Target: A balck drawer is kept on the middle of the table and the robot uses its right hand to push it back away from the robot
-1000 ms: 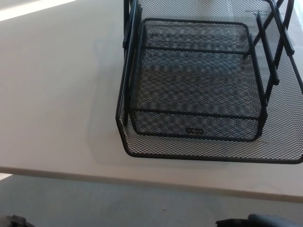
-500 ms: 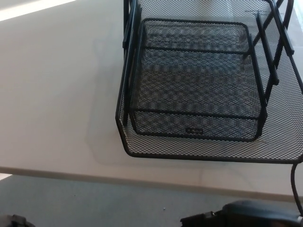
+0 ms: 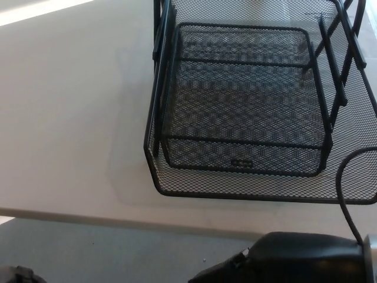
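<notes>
A pale desk [image 3: 70, 118] fills the view, grey floor below its near edge. The black mesh drawer [image 3: 247, 112] sits near that edge, right of centre. Approach step: right robot hand [image 3: 283, 259] low, clear of it, finger state indeterminable. Next move requires contacting the front rim and pushing away.

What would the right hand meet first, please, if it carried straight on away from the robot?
Probably the near rim of the black mesh drawer, across a strip of bare table; the right hand shows only partly, so its heading is uncertain.
</notes>
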### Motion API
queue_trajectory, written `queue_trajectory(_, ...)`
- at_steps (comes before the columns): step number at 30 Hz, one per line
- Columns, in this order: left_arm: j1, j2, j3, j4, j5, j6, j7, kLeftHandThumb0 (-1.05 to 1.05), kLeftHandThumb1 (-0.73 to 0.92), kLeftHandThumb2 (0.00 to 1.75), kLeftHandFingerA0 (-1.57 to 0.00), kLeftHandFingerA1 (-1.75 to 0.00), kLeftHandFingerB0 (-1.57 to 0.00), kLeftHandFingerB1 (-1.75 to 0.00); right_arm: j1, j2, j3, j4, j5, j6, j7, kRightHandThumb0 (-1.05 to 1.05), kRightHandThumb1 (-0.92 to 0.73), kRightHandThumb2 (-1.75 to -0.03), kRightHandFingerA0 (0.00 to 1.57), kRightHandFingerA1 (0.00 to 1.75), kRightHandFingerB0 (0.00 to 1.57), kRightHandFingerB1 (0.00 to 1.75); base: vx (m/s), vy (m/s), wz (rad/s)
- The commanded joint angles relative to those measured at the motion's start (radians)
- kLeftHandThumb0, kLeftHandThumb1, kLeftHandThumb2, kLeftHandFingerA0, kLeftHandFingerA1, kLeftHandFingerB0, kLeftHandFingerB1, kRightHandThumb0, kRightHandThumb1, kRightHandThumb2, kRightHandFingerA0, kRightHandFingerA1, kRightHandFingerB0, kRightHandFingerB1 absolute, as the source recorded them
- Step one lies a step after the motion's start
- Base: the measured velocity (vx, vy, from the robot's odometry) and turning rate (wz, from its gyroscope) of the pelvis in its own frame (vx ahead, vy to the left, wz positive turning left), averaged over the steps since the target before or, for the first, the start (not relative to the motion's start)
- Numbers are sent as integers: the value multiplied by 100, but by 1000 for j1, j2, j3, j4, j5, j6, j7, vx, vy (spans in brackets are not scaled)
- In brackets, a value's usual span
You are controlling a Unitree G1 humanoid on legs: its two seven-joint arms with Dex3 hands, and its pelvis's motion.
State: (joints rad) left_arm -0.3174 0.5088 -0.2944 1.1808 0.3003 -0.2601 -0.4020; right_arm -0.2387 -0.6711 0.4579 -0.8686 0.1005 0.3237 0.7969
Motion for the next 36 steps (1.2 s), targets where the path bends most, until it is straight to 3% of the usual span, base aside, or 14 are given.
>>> queue_trajectory(1, -13, 17, -8, 8, 24, -20, -21, -57, 72, 62, -46, -38, -31, -32, -176, 18, 47, -40, 213, 243, 144, -51, -80, -64, 43, 43, 33, 35, 0, 0, 0)
queue_trajectory(9, -14, 15, -6, 6, 17, -29, -33, -56, 74, 62, -50, -39, -33, -33, -369, 72, 115, 99, 175, 311, 181, -50, -79, -64, 47, 43, 35, 36, 0, 0, 0)
queue_trajectory(13, -14, 21, -13, 1, 24, -37, -38, -58, 75, 63, -43, -37, -30, -32, -452, 106, 172, 200, 147, 335, 200, -50, -81, -64, 46, 43, 35, 35, 0, 0, 0)
queue_trajectory(24, -5, 24, 5, -4, 10, -50, -51, -56, 74, 62, -49, -38, -35, -33, -498, 162, 236, 341, 113, 338, 210, -49, -79, -63, 46, 44, 36, 35, 0, 0, 0)
queue_trajectory(34, -10, 21, 6, 1, 12, -36, -54, -58, 71, 62, -42, -38, -28, -32, -478, 195, 295, 441, 75, 330, 224, -50, -80, -63, 45, 46, 35, 36, 0, 0, 0)
queue_trajectory(35, -9, 22, 4, 0, 14, -37, -53, -58, 71, 62, -43, -38, -29, -32, -481, 196, 297, 452, 72, 327, 227, -53, -64, -98, 37, 58, 24, 48, 0, 0, 0)
queue_trajectory(36, -9, 22, 2, 0, 16, -39, -52, -58, 71, 62, -43, -38, -29, -32, -487, 195, 297, 461, 70, 325, 230, -53, -64, -98, 37, 58, 24, 48, 0, 0, 0)
